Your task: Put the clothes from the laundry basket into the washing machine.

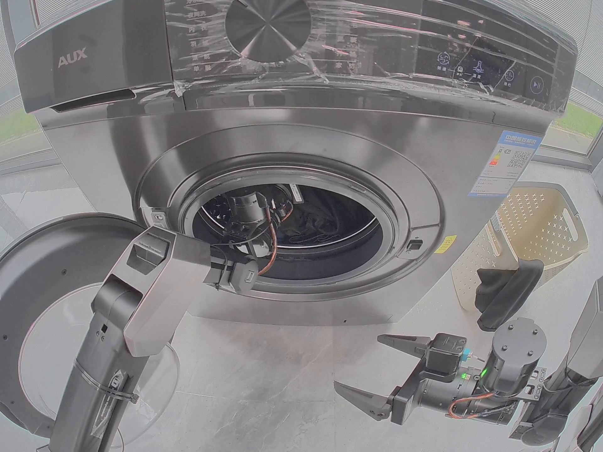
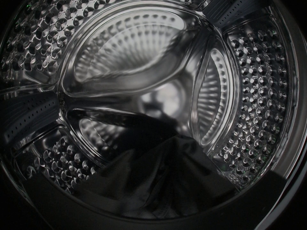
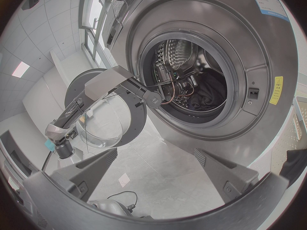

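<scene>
Grey floor (image 1: 270, 371); clothes (image 2: 160, 179) in washing machine (image 1: 377, 152), garment (image 1: 505, 290) on laundry basket (image 1: 553, 221); right gripper (image 1: 358, 363) apart, left gripper (image 3: 192, 82) unclear.

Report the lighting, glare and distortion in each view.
Head view: fisheye bends the washing machine; glare streaks its wrapped control panel. Left wrist view: dim drum, steel highlights, dark garment barely lit. Right wrist view: bright, strongly curved, corners black.

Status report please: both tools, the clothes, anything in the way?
Left tool inside drum. Right tool open, empty, before machine. Dark garment in drum, second garment draped on laundry basket rim. Door open.
</scene>
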